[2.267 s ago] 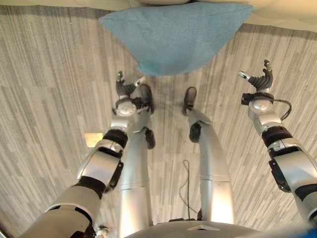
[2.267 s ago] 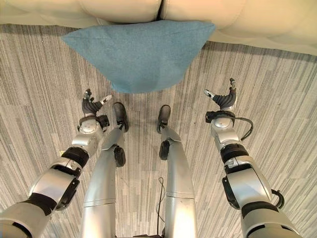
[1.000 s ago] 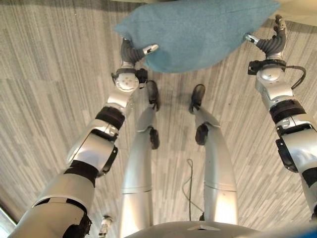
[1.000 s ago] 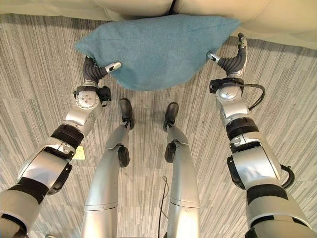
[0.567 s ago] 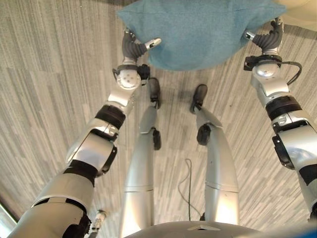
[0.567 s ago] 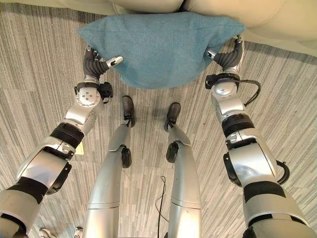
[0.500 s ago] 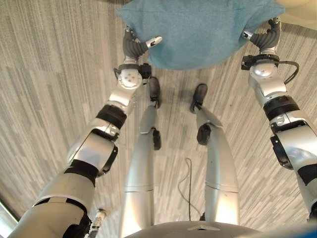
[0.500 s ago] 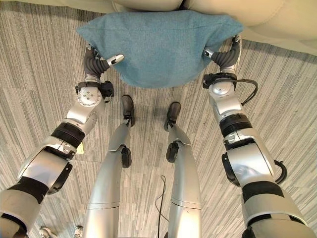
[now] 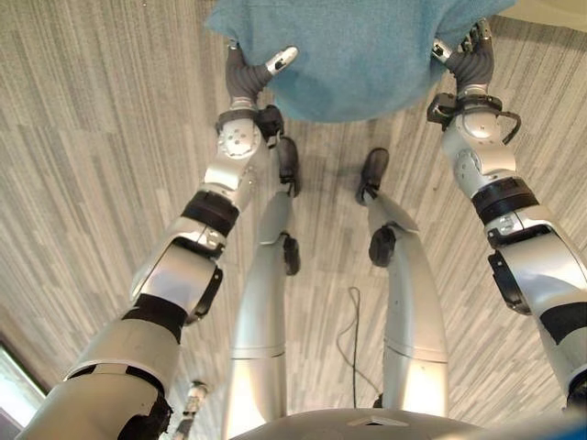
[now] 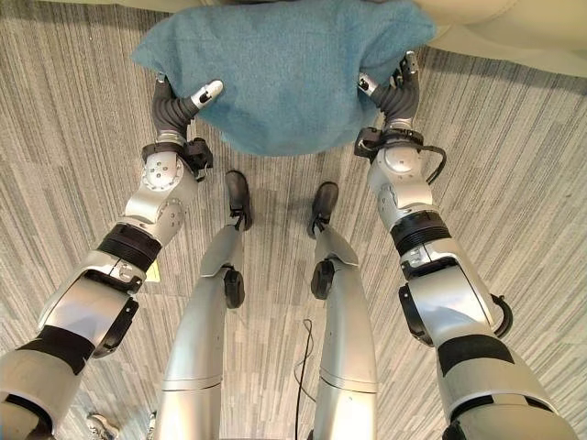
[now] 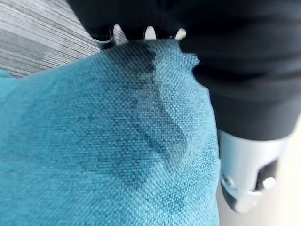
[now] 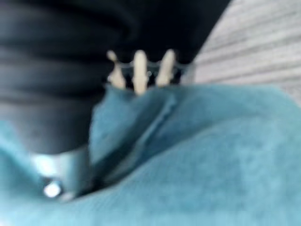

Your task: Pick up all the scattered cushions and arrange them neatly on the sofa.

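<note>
A teal cushion (image 9: 367, 46) lies at the foot of the cream sofa (image 10: 514, 27), its far side against the sofa front. My left hand (image 9: 246, 82) is open around its left edge, thumb on top and the fingers tucked under the cloth (image 11: 94, 141). My right hand (image 9: 468, 69) is open around the right edge, where the cloth (image 12: 211, 150) creases between its thumb and fingers. The cushion is squeezed between both hands and bulges in the middle.
Grey striped carpet (image 10: 514, 183) covers the floor in front of the sofa. A small yellow tag (image 10: 151, 271) lies on the carpet beside my left arm.
Both hands have gone from apart to the cushion's two side edges and closed in on it. The cushion looks about as wide but more bunched. The camera has tipped forward.
</note>
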You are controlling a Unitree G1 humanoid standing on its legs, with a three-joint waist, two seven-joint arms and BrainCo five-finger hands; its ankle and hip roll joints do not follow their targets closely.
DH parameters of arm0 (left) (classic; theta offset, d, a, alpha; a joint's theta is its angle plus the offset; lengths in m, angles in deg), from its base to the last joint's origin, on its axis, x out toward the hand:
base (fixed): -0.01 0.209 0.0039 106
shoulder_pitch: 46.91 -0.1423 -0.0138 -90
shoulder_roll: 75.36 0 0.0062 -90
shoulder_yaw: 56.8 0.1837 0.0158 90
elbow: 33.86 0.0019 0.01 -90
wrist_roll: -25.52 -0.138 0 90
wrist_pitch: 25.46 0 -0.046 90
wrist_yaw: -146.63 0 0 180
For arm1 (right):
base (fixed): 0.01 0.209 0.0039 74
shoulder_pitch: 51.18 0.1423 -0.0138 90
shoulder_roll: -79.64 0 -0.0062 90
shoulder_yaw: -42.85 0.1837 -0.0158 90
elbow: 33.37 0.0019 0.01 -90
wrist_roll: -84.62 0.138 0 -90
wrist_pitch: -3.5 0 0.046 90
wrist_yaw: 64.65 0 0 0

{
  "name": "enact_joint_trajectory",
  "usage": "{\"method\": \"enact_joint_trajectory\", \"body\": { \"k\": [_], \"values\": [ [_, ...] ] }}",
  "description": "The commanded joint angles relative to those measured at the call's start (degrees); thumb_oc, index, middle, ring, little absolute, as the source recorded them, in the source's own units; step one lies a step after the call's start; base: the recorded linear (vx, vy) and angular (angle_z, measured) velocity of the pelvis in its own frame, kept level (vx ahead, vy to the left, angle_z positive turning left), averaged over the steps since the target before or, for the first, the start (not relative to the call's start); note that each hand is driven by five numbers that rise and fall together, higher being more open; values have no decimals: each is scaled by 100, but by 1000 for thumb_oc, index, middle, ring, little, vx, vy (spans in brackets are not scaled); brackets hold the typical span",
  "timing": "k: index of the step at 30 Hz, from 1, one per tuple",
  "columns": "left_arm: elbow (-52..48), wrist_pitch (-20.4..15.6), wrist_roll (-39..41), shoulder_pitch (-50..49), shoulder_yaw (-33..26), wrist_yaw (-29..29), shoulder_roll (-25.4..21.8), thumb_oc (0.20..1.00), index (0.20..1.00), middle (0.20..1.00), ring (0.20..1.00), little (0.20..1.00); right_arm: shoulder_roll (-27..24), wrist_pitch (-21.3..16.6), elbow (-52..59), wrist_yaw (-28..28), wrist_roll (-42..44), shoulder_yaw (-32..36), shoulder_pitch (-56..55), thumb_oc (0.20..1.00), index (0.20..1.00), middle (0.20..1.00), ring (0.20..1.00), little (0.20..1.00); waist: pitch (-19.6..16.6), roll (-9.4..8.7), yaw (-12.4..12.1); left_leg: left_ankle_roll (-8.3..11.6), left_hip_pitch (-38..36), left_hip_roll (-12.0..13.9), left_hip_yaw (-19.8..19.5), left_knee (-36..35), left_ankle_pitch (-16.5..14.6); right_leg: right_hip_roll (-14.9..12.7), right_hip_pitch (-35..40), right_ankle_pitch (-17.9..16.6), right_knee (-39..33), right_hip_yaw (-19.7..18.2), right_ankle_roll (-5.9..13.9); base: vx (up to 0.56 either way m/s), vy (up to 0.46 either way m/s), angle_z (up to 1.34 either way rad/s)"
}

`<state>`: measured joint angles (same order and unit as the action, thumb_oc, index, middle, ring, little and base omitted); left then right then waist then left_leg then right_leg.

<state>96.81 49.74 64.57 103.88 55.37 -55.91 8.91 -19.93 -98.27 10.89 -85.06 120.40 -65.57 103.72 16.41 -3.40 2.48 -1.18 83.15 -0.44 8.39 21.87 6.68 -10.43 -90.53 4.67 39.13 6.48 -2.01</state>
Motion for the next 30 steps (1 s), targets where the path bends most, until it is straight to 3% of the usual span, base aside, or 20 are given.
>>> {"method": "enact_joint_trajectory", "body": {
  "k": [1,10,22,23,30],
  "values": [
    [-346,-418,165,27,16,310,183,200,200,200,200,200,481,-632,611,420,17,-366,500,200,200,200,200,200,-256,174,203,-192,38,-317,-614,170,-1000,221,156,192,-410,53,509,0,0,0],
    [-697,-477,143,-478,-365,386,-9,200,200,200,200,200,66,-543,967,392,-418,-99,92,200,200,200,200,200,-373,172,182,-206,-408,-342,-648,-100,-972,278,507,165,-592,3,486,-8,1,-1],
    [-2249,-319,-319,-2687,-283,867,661,200,200,200,200,200,569,-536,2619,258,-1356,723,-2873,200,200,200,200,200,-460,227,234,-64,-3256,-360,-712,-1133,-988,368,3329,31,-1827,183,451,-47,-15,-9],
    [-2382,-297,-369,-3080,-202,957,706,200,200,200,200,200,680,-508,2750,263,-1491,752,-3372,200,200,200,200,200,-440,237,272,-81,-3918,-333,-681,-1240,-1089,394,3993,11,-2049,196,474,-47,-18,-16],
    [-2727,-211,-720,-4290,-224,1272,536,200,200,200,200,200,670,-329,3182,378,-1897,1153,-4844,200,200,200,200,200,-512,258,442,-77,-5940,-214,-491,-1500,-1365,531,6276,-111,-2959,241,531,-6,10,-19]
  ]
}}
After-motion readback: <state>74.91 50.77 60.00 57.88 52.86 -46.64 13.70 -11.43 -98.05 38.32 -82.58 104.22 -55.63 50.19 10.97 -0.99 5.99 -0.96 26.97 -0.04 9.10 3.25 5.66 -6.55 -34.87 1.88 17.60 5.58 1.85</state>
